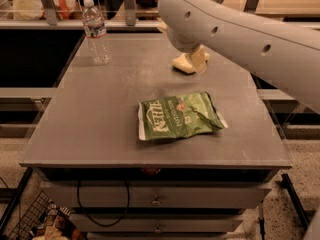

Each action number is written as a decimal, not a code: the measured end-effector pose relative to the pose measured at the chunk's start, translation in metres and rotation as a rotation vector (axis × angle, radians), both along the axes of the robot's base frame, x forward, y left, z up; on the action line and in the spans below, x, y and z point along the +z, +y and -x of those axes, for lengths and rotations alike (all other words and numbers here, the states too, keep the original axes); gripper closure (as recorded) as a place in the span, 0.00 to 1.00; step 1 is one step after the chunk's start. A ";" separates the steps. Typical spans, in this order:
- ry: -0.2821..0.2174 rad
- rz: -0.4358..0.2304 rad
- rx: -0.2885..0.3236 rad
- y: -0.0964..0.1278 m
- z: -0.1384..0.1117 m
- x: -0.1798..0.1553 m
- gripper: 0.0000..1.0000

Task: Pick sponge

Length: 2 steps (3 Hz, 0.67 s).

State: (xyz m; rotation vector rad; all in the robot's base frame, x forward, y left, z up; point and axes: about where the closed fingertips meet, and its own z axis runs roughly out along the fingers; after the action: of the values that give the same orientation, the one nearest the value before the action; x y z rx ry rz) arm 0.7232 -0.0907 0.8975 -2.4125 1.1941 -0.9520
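Sponge (181, 64) sits at the gripper (195, 60), arm (240, 34) angled down over the table (100, 124); grip unclear.

Single view only. Camera sits high, off the near edge of the flat grey rectangular table (95, 119), tilted down and facing its far side. Mid-range: nearly the whole tabletop in frame, grey drawer fronts (155, 196) below, floor at the corners. Pale grey robot arm (240, 34) enters from upper right, large, close to the lens. Gripper (196, 60) low over the table's far side, right at the small pale yellow sponge (180, 64).
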 end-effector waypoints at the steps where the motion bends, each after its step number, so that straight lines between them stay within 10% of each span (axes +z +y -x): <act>1: -0.001 0.047 -0.063 -0.037 -0.022 -0.003 0.00; 2: 0.020 0.076 -0.109 -0.067 -0.041 -0.010 0.00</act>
State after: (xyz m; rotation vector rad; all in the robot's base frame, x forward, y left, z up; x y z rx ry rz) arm 0.7644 -0.1577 0.8873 -2.4424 1.3315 -1.0251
